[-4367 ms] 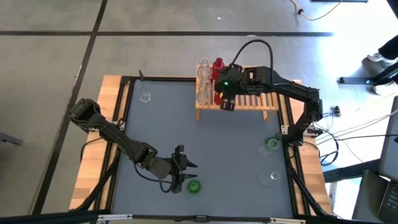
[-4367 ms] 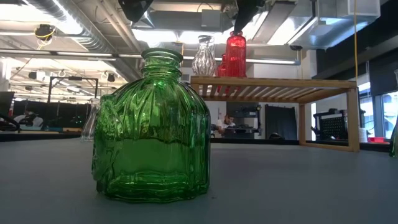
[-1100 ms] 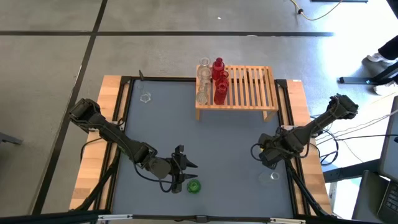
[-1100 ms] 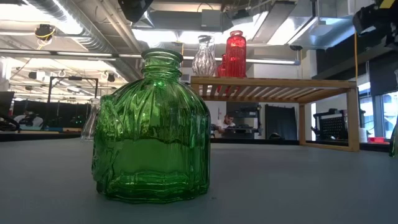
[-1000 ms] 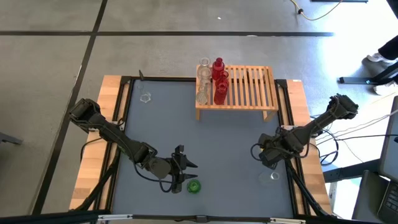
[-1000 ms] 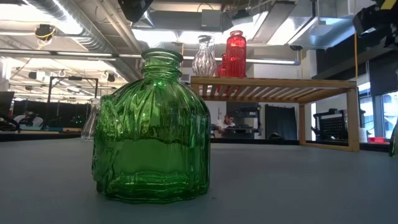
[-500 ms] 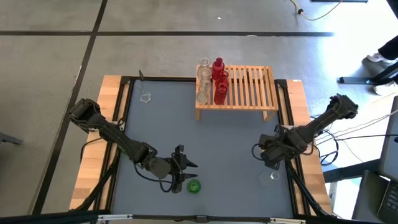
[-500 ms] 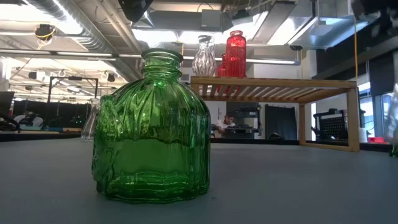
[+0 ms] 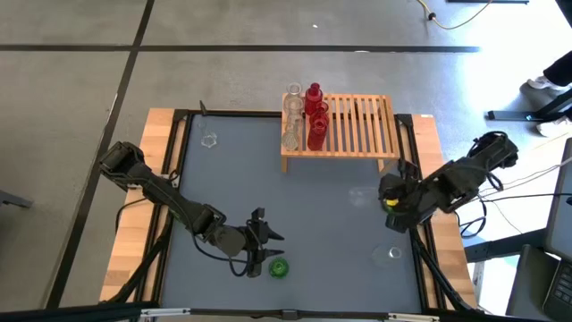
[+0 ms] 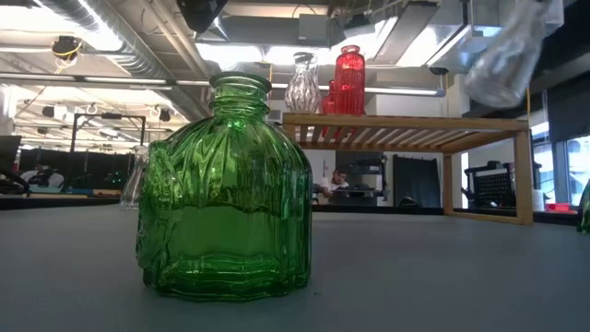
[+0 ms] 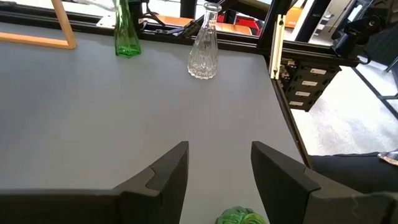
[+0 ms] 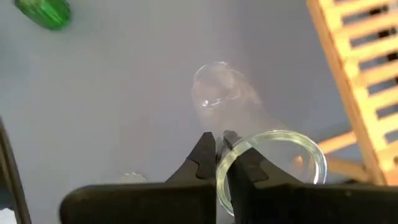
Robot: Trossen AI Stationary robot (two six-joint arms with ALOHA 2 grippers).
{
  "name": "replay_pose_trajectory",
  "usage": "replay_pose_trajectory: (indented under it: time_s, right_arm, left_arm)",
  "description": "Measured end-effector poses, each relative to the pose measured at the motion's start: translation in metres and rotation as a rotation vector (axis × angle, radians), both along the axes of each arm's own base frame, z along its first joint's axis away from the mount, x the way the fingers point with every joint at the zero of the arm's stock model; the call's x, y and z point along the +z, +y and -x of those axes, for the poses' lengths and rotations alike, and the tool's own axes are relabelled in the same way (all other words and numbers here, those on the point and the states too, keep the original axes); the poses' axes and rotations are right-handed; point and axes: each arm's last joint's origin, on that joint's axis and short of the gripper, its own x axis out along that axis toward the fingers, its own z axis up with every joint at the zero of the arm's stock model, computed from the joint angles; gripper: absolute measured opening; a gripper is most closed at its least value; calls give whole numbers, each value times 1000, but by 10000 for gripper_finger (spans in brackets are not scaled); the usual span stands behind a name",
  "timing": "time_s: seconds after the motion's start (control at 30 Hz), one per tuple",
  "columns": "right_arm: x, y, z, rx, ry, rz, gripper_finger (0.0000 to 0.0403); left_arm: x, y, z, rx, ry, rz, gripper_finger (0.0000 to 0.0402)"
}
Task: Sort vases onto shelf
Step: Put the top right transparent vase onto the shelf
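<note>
Step in hand: carry to shelf [image 9: 340, 125], upper centre. Right gripper [image 12: 219, 155] pinches the rim of a clear vase [image 12: 239, 118], lifted at right of frame. Left gripper [image 11: 217, 165] half-open, idle. Next: upright placement beside the clear vases.

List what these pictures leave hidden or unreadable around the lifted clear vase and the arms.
- High view: lifted clear vase is a faint smear; its shape is unreadable.
- Low view: that vase is motion-blurred, and the right claw is out of view past the top edge.
- Left wrist view: squat green vase is cut off by the picture's edge.
</note>
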Motion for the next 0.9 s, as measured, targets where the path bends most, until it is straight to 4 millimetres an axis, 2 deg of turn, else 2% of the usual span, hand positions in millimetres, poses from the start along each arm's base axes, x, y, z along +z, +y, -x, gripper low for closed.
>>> replay_pose_trajectory:
  time_s: [0.1,0.2,0.53,0.73,0.9]
  right_arm:
    - [4,6,-9,48,-8,23,4]
    - [-4,15,-23,125,13,60,3]
    - [-68,61,-85,404,250,118,3]
    - [-100,71,-112,511,366,24,4]
    - [-110,74,-126,576,337,-4,4]
  left_arm:
    - [0,0,0,-2,-3,-3,167]
    - [1,0,0,-2,-7,-1,167]
    - [1,0,0,-3,-8,0,167]
    - [1,0,0,-3,-9,0,167]
    - [1,0,0,-3,-9,0,167]
